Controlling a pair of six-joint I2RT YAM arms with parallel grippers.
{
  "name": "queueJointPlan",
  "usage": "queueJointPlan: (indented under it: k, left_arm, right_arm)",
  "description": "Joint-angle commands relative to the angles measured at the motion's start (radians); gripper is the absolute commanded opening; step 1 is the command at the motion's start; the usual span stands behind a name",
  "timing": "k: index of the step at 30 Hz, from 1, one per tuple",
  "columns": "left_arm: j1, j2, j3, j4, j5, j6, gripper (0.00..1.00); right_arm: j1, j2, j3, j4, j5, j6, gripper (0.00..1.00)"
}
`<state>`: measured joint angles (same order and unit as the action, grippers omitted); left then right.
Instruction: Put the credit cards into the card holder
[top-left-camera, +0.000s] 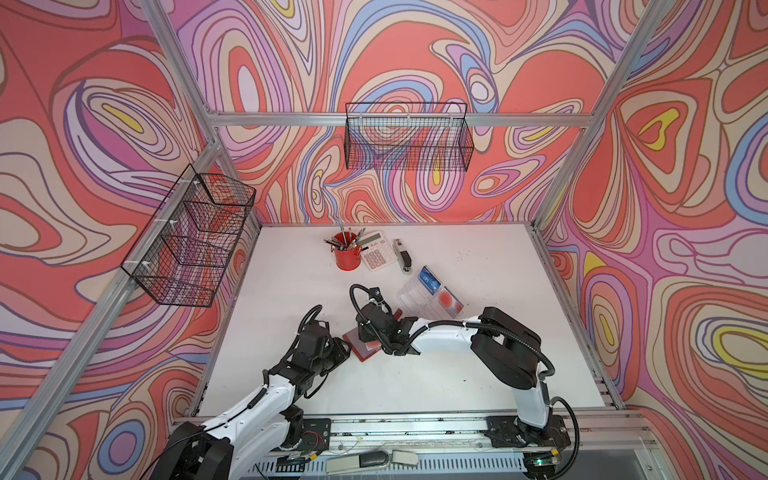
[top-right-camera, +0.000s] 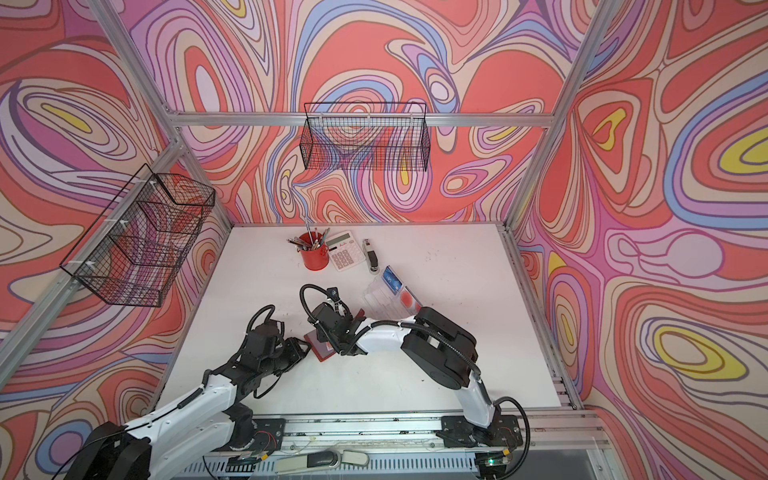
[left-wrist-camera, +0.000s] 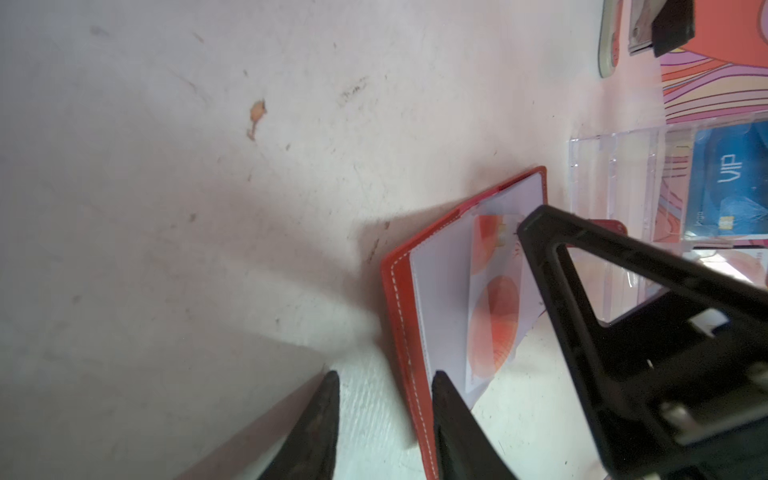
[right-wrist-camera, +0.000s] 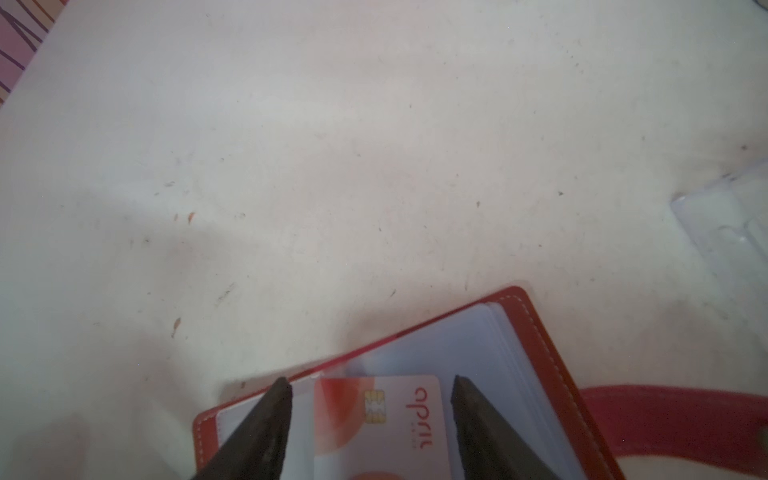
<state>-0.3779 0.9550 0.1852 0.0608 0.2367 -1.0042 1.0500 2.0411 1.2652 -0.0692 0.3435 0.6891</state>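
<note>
Your right fingers (right-wrist-camera: 266, 428) stood spread astride the pale card (right-wrist-camera: 374, 415), likely stiff and slippery, lying between them on the open card holder (right-wrist-camera: 540, 353), best pinched by its long edges; your left fingers (left-wrist-camera: 320, 424), parted, held nothing.

The right gripper (right-wrist-camera: 370, 380) stood with its jaws apart, one on each side of a pale card (right-wrist-camera: 374, 419) with red print and a gold chip. The card lay on the open red card holder (right-wrist-camera: 540, 353). From it, a clear tray (right-wrist-camera: 725, 224) lay at two o'clock on the white table (right-wrist-camera: 332, 166).
</note>
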Motion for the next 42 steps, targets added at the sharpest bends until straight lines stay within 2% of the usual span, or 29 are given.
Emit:
queueJointPlan:
  k: [1,5,10,15,25,27,31,34,38,42]
  left_arm:
    - [0.005,0.045,-0.002,0.073,0.028,-0.012,0.38]
    - [0.005,0.096,0.003,0.116,0.035,-0.010,0.35]
    - [0.006,0.172,0.009,0.180,0.060,-0.009,0.26]
    - [0.005,0.224,0.034,0.187,0.054,0.010,0.22]
    - [0.013,0.279,0.182,-0.070,-0.071,0.190,0.20]
    - [0.016,0.273,0.186,-0.070,-0.056,0.200,0.21]
    - [0.014,0.218,0.159,-0.058,-0.026,0.194,0.33]
    - [0.015,0.149,0.159,-0.116,-0.056,0.189,0.34]
    - [0.015,0.062,0.134,-0.162,-0.102,0.157,0.29]
    - [0.015,0.036,0.125,-0.186,-0.129,0.144,0.14]
  right_arm:
    - [0.002,0.010,0.008,-0.044,0.036,0.008,0.65]
    - [0.001,0.007,-0.012,-0.043,0.038,0.019,0.64]
    - [0.008,0.014,-0.038,0.024,-0.041,0.030,0.52]
    - [0.031,0.022,-0.050,0.076,-0.077,0.055,0.49]
    - [0.060,-0.013,-0.112,0.173,-0.097,0.122,0.46]
    - [0.059,-0.028,-0.129,0.178,-0.082,0.136,0.46]
    - [0.059,-0.074,-0.170,0.177,-0.032,0.159,0.46]
    - [0.059,-0.106,-0.195,0.173,-0.014,0.172,0.46]
    - [0.063,-0.109,-0.214,0.186,-0.018,0.185,0.45]
    - [0.070,-0.077,-0.201,0.190,-0.031,0.189,0.44]
